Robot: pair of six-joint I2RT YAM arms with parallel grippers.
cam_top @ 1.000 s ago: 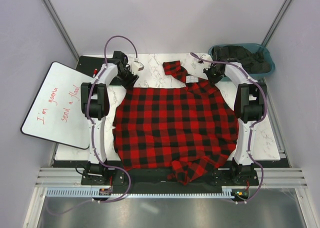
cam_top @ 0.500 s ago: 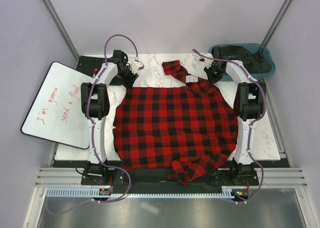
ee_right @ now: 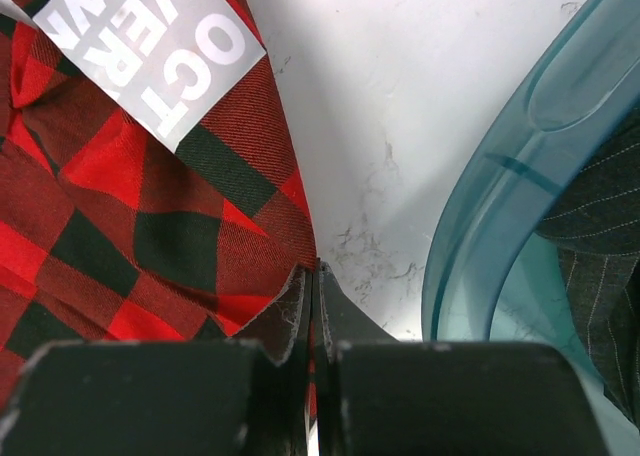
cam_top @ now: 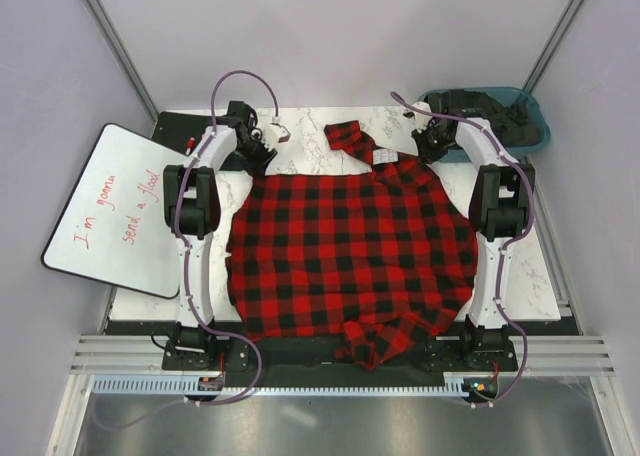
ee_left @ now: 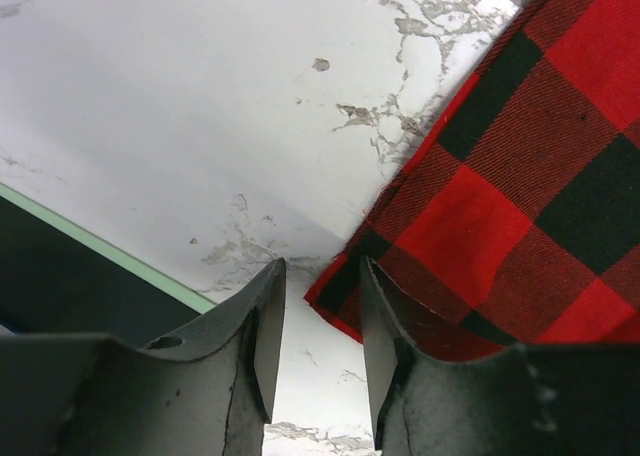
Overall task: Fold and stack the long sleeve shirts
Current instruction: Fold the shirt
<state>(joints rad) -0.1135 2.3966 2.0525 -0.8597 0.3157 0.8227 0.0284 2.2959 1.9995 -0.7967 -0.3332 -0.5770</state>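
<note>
So the red-and-black flannel shirt is spread flat over most of the marble table, back side up as far as I can tell. One sleeve is bunched up and hangs off the near edge between the two arm bases. A loose end of the same plaid pokes out past the far edge, next to the white neck label.

The left gripper is at the shirt's far left corner. From its wrist cam the fingers have a clear gap between them, and the fabric corner sits right at that gap, lying flat on the marble and not squeezed. The right gripper is at the far right shoulder with its fingers pressed together. A sliver of red shows between them, so it looks like it's pinching the shirt's edge just below the label.

Clutter-wise, a teal bin sits in the far right corner, very close to the right gripper. It has dark clothes in it, and the wrist cam shows something pinstriped in there. Off the left side a whiteboard with red handwriting leans over the table edge, well away from the shirt. Both forearms run along the shirt's sides without covering it.
</note>
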